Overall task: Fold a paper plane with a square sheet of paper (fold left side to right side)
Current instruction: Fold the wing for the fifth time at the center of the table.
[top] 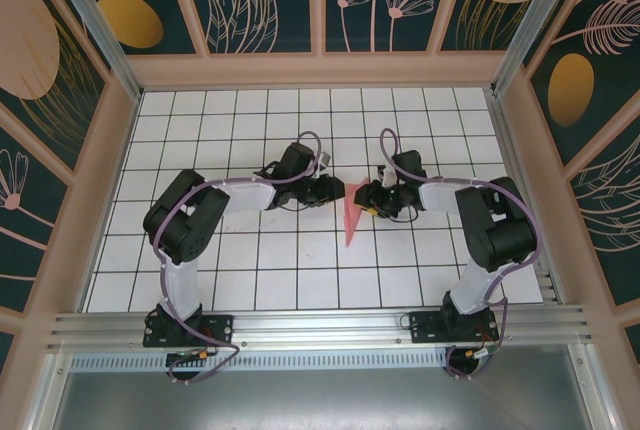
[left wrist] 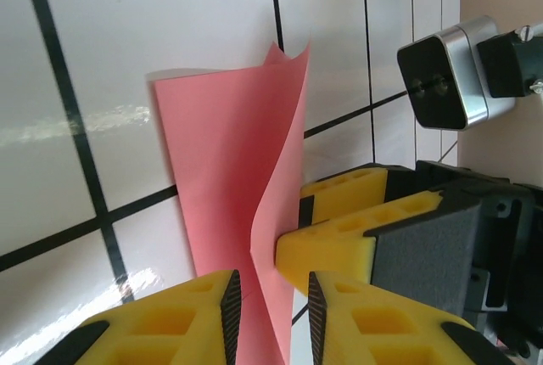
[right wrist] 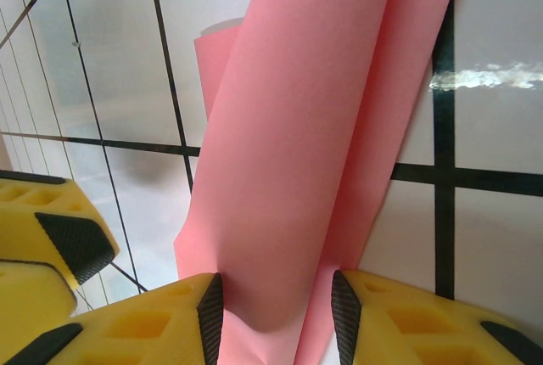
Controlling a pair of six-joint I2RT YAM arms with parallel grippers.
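Pink sheet of paper stands mid-way on the surface, tip toward 6 o'clock.
The right fingers pinch its curled fold. The left fingers, slightly parted, straddle a flap, and closing askew risks a crooked crease.

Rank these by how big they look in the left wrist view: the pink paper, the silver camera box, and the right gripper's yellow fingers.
1. pink paper, clearly the largest.
2. right gripper's yellow fingers.
3. silver camera box.
The fingers and the camera box look close in size, so their order is unsure.
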